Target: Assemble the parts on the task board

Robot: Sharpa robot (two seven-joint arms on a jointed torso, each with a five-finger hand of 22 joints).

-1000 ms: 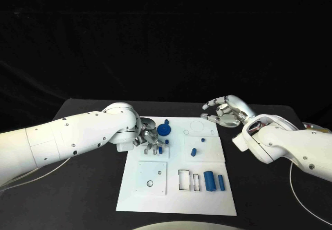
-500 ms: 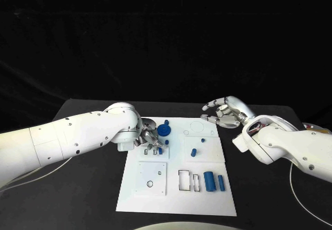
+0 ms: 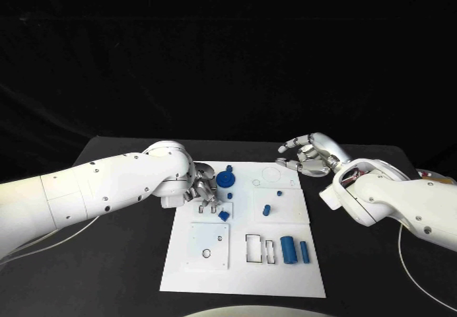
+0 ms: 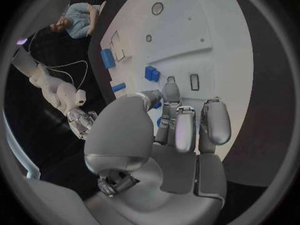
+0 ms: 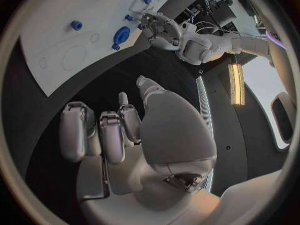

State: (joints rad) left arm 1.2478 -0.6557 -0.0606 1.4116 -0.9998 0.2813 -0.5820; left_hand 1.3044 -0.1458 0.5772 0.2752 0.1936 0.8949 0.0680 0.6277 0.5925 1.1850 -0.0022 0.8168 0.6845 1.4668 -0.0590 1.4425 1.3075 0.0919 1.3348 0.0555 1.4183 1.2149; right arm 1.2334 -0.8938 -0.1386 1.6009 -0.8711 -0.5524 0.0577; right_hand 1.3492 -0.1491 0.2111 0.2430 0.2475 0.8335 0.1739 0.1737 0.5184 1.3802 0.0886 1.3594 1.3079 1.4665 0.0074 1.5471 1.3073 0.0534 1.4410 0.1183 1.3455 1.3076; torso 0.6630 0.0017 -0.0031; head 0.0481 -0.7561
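The white task board (image 3: 243,271) lies in the middle of the table. My left hand (image 3: 203,189) hovers at the board's far left part, fingers stretched toward it and holding nothing. A small blue block (image 3: 224,215) lies loose on the board just in front of those fingers, next to a small rectangular slot (image 3: 204,209). In the left wrist view the block (image 4: 152,74) lies beyond the fingertips (image 4: 171,91). A blue gear-like disc (image 3: 226,178) sits beside the hand. My right hand (image 3: 306,156) hangs beyond the board's far right corner, fingers loosely curved and empty.
On the board's right half are a blue peg (image 3: 279,193), a blue oblong piece (image 3: 267,211) and two blue cylinders (image 3: 288,249) beside narrow slots (image 3: 254,247). A raised white plate (image 3: 207,259) with holes sits near left. Black table surrounds the board.
The small blue block stood at my left hand's fingertips; now it lies on the board a little nearer to me, apart from the fingers. The right hand has barely moved.
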